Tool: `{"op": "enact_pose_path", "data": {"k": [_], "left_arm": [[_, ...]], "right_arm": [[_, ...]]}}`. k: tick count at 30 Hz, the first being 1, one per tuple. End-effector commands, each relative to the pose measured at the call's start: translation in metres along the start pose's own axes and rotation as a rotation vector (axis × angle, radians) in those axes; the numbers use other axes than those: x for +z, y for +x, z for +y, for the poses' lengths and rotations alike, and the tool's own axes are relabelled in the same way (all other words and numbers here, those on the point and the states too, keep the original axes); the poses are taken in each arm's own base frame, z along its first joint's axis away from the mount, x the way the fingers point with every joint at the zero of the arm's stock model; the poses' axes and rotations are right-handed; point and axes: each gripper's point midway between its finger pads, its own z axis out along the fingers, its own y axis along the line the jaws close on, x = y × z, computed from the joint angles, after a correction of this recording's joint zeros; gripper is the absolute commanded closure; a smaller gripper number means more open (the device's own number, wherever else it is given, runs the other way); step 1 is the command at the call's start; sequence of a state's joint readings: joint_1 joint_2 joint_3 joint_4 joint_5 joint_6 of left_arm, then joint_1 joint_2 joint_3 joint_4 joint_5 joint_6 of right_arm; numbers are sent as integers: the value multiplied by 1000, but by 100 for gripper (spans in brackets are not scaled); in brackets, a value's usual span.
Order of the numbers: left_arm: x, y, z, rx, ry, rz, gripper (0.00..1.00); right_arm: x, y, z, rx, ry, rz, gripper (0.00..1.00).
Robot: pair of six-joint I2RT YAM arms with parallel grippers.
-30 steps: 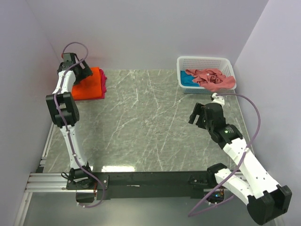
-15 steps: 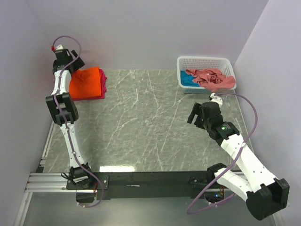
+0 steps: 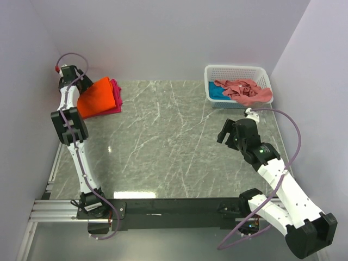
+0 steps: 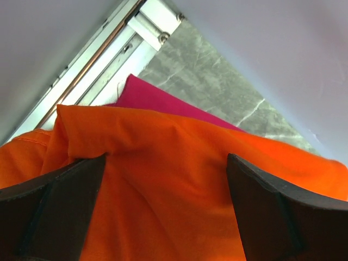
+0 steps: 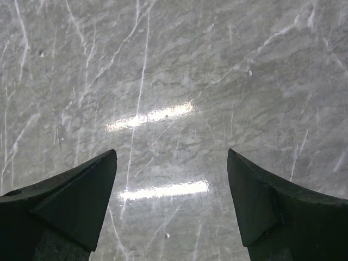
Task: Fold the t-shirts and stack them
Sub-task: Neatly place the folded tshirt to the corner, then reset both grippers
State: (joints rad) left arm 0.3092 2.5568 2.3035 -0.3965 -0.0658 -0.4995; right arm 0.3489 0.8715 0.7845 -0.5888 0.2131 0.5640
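Note:
A folded bright orange t-shirt lies on a magenta-red t-shirt at the table's far left. My left gripper is at the orange shirt's left edge. In the left wrist view its fingers stand wide apart with orange cloth filling the gap, and the magenta shirt peeks out beyond. A salmon-pink t-shirt lies crumpled over a teal-blue one in the basket. My right gripper is open and empty above bare table.
The white lattice basket stands at the far right by the back wall. An aluminium rail runs along the table's left edge, close to the shirt stack. Walls close in on the left, back and right.
My left gripper has drawn back left toward the wall. The orange shirt now sits skewed, its left side pulled toward the gripper. The right arm has barely moved.

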Motion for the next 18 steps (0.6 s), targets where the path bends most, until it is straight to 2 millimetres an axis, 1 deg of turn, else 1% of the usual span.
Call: {"op": "enact_pose_path", "data": {"k": [1, 3, 4, 5, 6, 7, 8, 9, 10, 11, 12, 13, 14, 15, 16, 17, 18], "left_arm": [[-67, -68, -37, -31, 90, -104, 1], [-92, -82, -53, -20, 127, -135, 1], [-122, -98, -74, -7, 170, -175, 1], [-136, -103, -83, 2, 184, -189, 0], [-152, -100, -99, 25, 204, -189, 0], [-184, -110, -110, 29, 217, -217, 1], [-201, -111, -115, 29, 205, -230, 1], [-210, -88, -127, 47, 206, -192, 1], [-247, -91, -135, 39, 226, -214, 1], [-262, -81, -142, 22, 239, -204, 1], [-287, -52, -147, 31, 251, -173, 1], [-299, -36, -149, 12, 259, -159, 1], [-314, -20, -158, -13, 297, -157, 1], [-310, 41, -157, 29, 291, -68, 1], [-343, 45, -157, 8, 329, -100, 1], [-338, 87, -145, -10, 308, -47, 1], [-369, 104, -157, -7, 378, -45, 1]], "right_arm": [[-14, -25, 11, 12, -46, -70, 12], [-19, -29, 12, 7, -53, -85, 12], [-23, -32, 12, 11, -60, -103, 12], [-25, -33, 12, 8, -65, -115, 12], [-26, -34, 11, 11, -65, -123, 12], [-30, -39, 11, 20, -76, -153, 12], [-30, -37, 10, 18, -76, -159, 12], [-31, -38, 9, 21, -81, -169, 11], [-33, -41, 11, 25, -99, -191, 11], [-32, -38, 11, 26, -106, -189, 11], [-32, -38, 12, 29, -115, -199, 11], [-32, -40, 13, 33, -125, -212, 11], [-31, -37, 13, 29, -129, -210, 11], [-30, -38, 11, 33, -122, -218, 11], [-30, -38, 10, 37, -119, -226, 11], [-28, -35, 7, 38, -112, -224, 11], [-28, -35, 6, 36, -110, -230, 11]]}}
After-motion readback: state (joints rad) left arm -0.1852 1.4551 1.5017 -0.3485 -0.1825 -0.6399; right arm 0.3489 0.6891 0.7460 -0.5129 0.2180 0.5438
